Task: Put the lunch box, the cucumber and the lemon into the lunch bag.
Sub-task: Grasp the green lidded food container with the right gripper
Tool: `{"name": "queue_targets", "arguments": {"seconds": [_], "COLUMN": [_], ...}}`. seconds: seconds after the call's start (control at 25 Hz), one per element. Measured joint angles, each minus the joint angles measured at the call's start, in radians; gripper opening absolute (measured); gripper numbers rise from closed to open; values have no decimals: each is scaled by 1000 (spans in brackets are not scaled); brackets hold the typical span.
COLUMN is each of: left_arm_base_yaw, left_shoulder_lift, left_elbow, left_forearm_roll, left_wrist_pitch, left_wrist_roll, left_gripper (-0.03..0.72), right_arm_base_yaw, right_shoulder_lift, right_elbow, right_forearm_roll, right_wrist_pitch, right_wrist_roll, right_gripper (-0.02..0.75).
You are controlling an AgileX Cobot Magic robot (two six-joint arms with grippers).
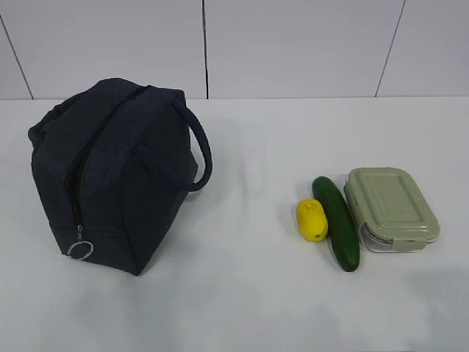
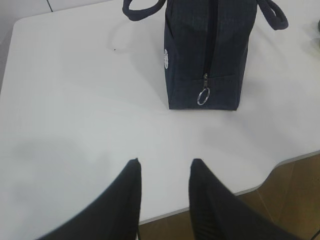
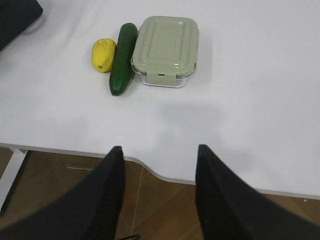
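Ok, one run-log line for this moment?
stage: start | dark navy fabric lunch bag: zipped | yellow lemon, dark green cucumber, sage-lidded clear lunch box: on table | both claws: open, empty

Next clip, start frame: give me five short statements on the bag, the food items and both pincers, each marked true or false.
1. The lunch bag is zipped shut. True.
2. The cucumber lies between the lemon and the lunch box. True.
3. The lemon is inside the bag. False: it lies on the table.
4. The right pincer holds the lunch box. False: open, empty.
5. The left pincer is open, short of the bag. True.
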Motion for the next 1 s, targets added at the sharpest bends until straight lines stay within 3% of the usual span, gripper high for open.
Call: {"name": "queue_targets", "arguments": {"seconds": [1.0], "left_arm_base_yaw": [0], "left_shoulder_lift": [0], "left_elbow": [0], "left_forearm_roll": [0], "left_wrist_pitch": [0], "left_wrist_roll": [0], "left_gripper": [235], "right_arm_base_yaw": [0], "right_shoulder_lift": [0], "right_elbow": [0], "right_forearm_roll": [0], "right_wrist_pitch": [0], "right_wrist_roll": [0], "right_gripper": [347]}}
